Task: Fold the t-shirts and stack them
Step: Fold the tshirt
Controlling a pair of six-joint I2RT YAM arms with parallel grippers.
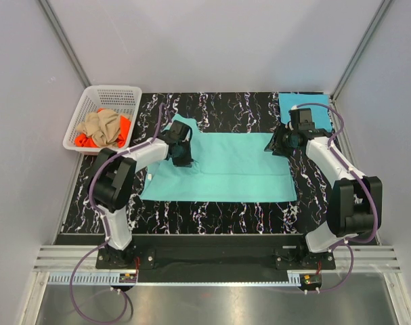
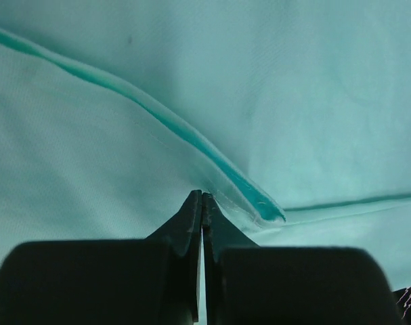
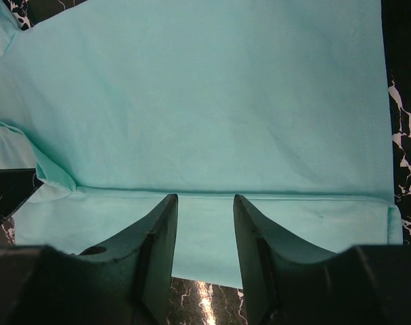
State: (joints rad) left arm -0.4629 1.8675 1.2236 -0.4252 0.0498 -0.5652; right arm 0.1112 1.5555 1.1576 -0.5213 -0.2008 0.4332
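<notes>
The mint-teal t-shirt [image 1: 225, 172] lies spread and partly folded on the black marbled table [image 1: 212, 213]. My left gripper [image 1: 183, 158] is at the shirt's left part. In the left wrist view it [image 2: 202, 196] is shut, and its tips pinch the cloth beside a folded hem [image 2: 191, 139]. My right gripper [image 1: 272, 146] is at the shirt's far right edge. In the right wrist view it [image 3: 205, 198] is open and empty well above the shirt [image 3: 205, 101] near a fold line. A folded sky-blue t-shirt [image 1: 294, 105] lies at the back right, partly under the right arm.
A white lattice basket [image 1: 90, 101] stands on the table's back left corner and holds a tan shirt [image 1: 103, 125] and an orange shirt [image 1: 124, 128]. Grey walls close in on both sides. The arm bases stand at the near edge.
</notes>
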